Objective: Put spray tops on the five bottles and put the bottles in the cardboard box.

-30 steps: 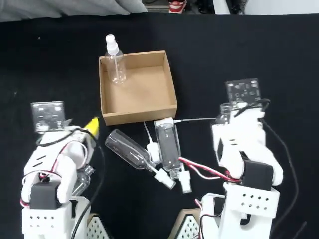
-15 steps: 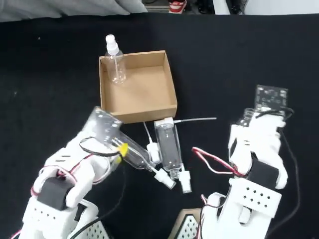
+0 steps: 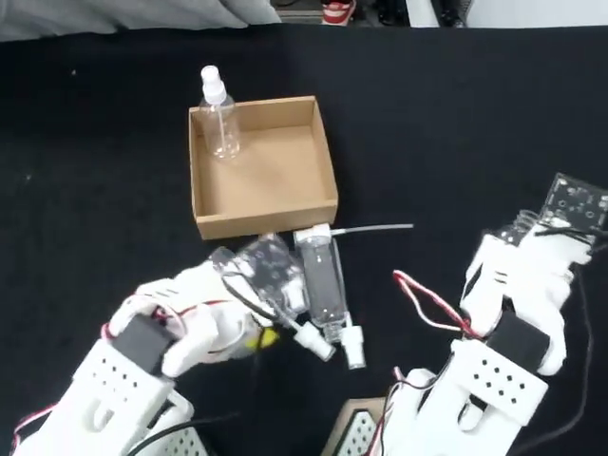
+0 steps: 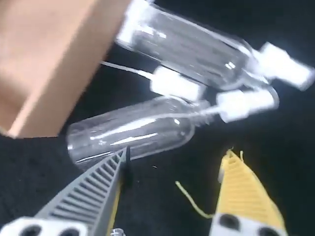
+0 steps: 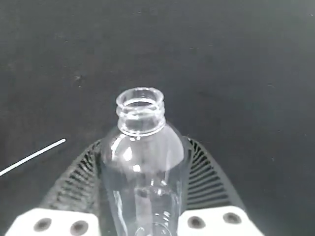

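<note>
A capped clear bottle [image 3: 220, 119] stands in the far left corner of the cardboard box [image 3: 271, 215]. Just in front of the box lie two uncapped bottles: one [image 3: 319, 275] straight, the other [image 4: 133, 130] slanted, its neck toward me. A loose spray top [image 3: 313, 233] with its tube lies by the box wall. My left gripper [image 4: 175, 156] hovers open over the slanted bottle, its grey and yellow fingers [image 4: 246, 196] apart and touching nothing. At the right, my right gripper [image 5: 142, 167] is shut on an uncapped bottle [image 5: 142, 142] with its neck pointing away.
The black table is bare to the right of the box and around the right arm [image 3: 513, 313]. A thin white tube [image 3: 375, 228] stretches rightward from the loose spray top. Red wires [image 3: 427, 313] loop near the right arm's base.
My left arm has swung from the left edge rightward to the lying bottles. The right arm has carried the uncapped bottle to the right, away from the box.
</note>
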{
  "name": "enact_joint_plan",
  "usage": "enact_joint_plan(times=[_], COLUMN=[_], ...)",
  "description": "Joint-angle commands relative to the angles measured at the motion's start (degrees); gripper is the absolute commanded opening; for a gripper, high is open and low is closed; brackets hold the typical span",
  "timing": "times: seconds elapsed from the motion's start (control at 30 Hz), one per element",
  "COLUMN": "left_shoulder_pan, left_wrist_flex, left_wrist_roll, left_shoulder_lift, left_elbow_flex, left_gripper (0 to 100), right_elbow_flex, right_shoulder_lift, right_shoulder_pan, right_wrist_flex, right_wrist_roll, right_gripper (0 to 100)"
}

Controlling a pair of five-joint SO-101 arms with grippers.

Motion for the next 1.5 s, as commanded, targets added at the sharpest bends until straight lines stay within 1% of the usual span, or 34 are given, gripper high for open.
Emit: enact_joint_plan(times=[0.0, 0.27, 0.33, 0.43, 0.53, 0.6, 0.73, 0.83, 1.0, 1.1, 1.2, 1.27, 1.37, 1.47], left_shoulder_pan=[5.3, 12.6, 14.4, 16.1, 17.2, 17.7, 18.3, 18.1, 18.3, 18.3, 18.3, 18.4, 19.2, 20.0], left_wrist_flex=[-0.3, -0.3, -0.3, -0.4, -0.4, -0.4, -0.7, -3.8, -5.2, -6.6, -8.9, -9.2, -8.9, -9.2], left_wrist_roll=[-2.5, -2.8, -4.2, -5.9, -6.0, -6.1, -9.1, -9.1, -9.4, -12.2, -12.8, -12.9, -16.0, -17.2], left_shoulder_lift=[5.6, 18.9, 21.6, 24.9, 27.6, 29.1, 31.3, 32.7, 35.8, 37.5, 39.2, 40.5, 42.4, 44.2], left_elbow_flex=[-4.8, -12.9, -14.2, -15.4, -16.9, -18.0, -19.3, -18.9, -19.3, -19.3, -18.9, -19.5, -20.5, -21.0], left_gripper=[28, 28, 28, 28, 28, 28, 28, 28, 29, 28, 28, 28, 28, 28], right_elbow_flex=[-0.7, -2.3, -3.1, -4.7, -7.0, -9.4, -16.3, -20.4, -24.7, -27.4, -30.6, -32.8, -35.6, -37.3], right_shoulder_lift=[-1.0, -0.9, -0.9, -0.9, 0.7, 3.9, 13.6, 19.5, 26.5, 31.1, 36.9, 40.8, 45.8, 49.0], right_shoulder_pan=[3.1, 6.0, 6.9, 8.5, 9.0, 9.2, 11.8, 12.8, 14.1, 15.5, 17.6, 18.7, 19.9, 20.4], right_wrist_flex=[-2.1, -1.6, -1.3, -0.4, 0.9, 1.8, 4.1, 5.8, 6.1, 6.1, 6.1, 6.1, 6.1, 6.1], right_wrist_roll=[-0.7, -0.8, -0.8, -0.8, -0.8, -0.6, -0.7, -0.8, -0.8, -0.8, -0.8, -0.8, -0.8, -0.8], right_gripper=[1.5, 1.5, 1.5, 1.5, 1.5, 1.5, 1.5, 1.5, 1.6, 1.6, 1.6, 1.6, 1.6, 1.6])
